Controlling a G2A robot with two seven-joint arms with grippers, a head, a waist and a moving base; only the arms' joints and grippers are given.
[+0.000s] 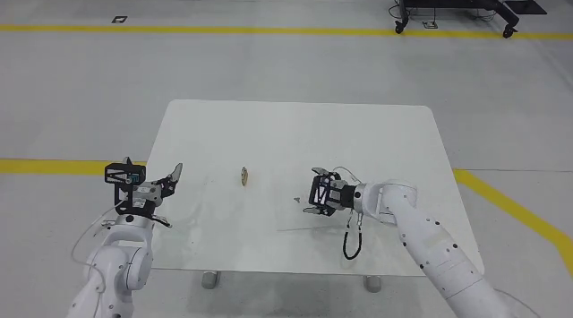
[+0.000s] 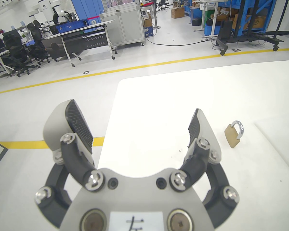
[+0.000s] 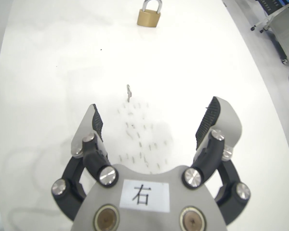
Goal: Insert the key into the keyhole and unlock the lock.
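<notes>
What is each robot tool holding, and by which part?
Nothing. The left tool and right tool are open and empty; key and lock lie on the table.

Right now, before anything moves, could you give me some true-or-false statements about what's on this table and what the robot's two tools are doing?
1. The key lies on the table between the right tool and the padlock. True.
2. The key is already in the padlock. False: it lies apart from it.
3. The left tool and the right tool are both open and empty. True.
4. The left tool grips the padlock. False: the padlock lies untouched on the table.
</notes>
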